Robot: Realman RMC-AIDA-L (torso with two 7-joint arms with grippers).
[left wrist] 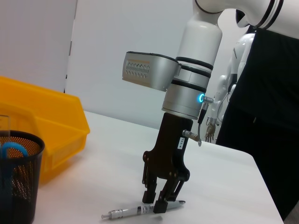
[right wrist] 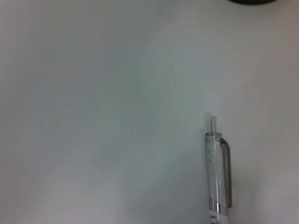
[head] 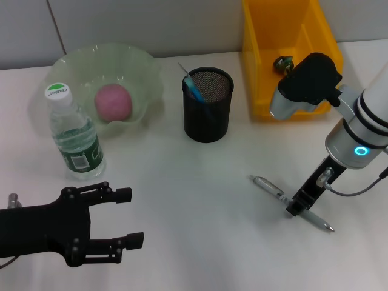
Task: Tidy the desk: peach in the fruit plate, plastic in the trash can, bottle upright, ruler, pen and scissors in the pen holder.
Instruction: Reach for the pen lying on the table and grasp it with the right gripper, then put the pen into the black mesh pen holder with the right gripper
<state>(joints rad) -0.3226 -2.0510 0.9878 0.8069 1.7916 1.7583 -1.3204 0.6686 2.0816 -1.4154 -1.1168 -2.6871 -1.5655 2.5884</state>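
My right gripper (head: pixel 294 207) (left wrist: pixel 155 204) points straight down at the right front of the table, part open around a clear pen (head: pixel 267 183) (left wrist: pixel 121 214) (right wrist: pixel 217 172) that lies flat there. The black mesh pen holder (head: pixel 207 115) (left wrist: pixel 18 186) holds blue-handled scissors (head: pixel 194 90) (left wrist: pixel 11 151) and a thin clear ruler (head: pixel 183 69). A pink peach (head: pixel 113 101) rests in the green fruit plate (head: pixel 148 66). The bottle (head: pixel 76 136) stands upright in front of the plate. A crumpled piece of plastic (head: pixel 283 62) lies in the yellow trash can (head: pixel 260 73) (left wrist: pixel 46 116). My left gripper (head: pixel 130 218) hovers open at the front left.
The white table runs bare between the pen holder and both grippers. The yellow trash can stands just behind my right arm. A dark-clothed person stands beyond the table's far side in the left wrist view.
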